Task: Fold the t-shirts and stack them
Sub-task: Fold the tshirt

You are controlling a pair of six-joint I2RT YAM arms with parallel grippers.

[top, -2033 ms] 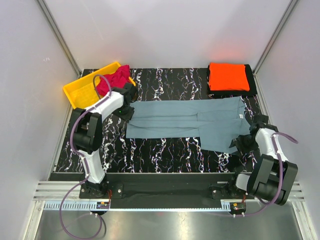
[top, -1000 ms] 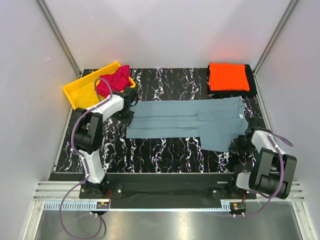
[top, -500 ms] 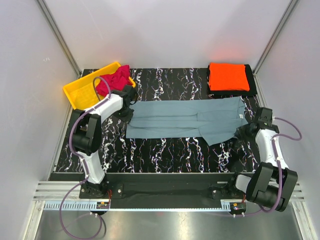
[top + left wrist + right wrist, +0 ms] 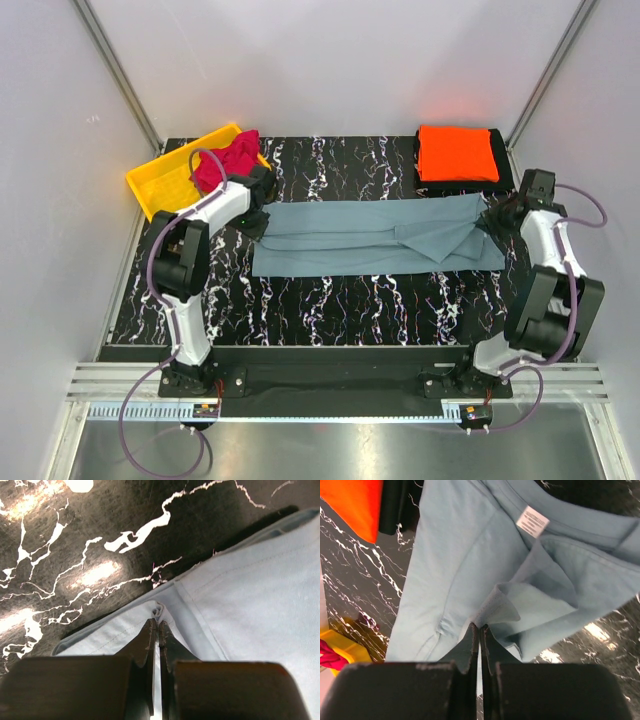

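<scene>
Right jaws clamped on grey-blue t-shirt (image 4: 370, 240), corner now folded upward, left jaws pinching hem

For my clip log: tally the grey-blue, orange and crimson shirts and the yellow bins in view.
Dusty grey-blue cloth t-shirt: 1
Bright orange folded cloth t-shirt: 1
Crimson-magenta crumpled cloth t-shirt: 1
Yellow plastic bin: 1
Total: 4

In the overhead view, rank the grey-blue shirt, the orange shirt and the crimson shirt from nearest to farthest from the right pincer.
1. The grey-blue shirt: its right end is in the right pincer itself.
2. The orange shirt: folded at the far right corner, just beyond the pincer.
3. The crimson shirt: far left, at the yellow bin.
</scene>
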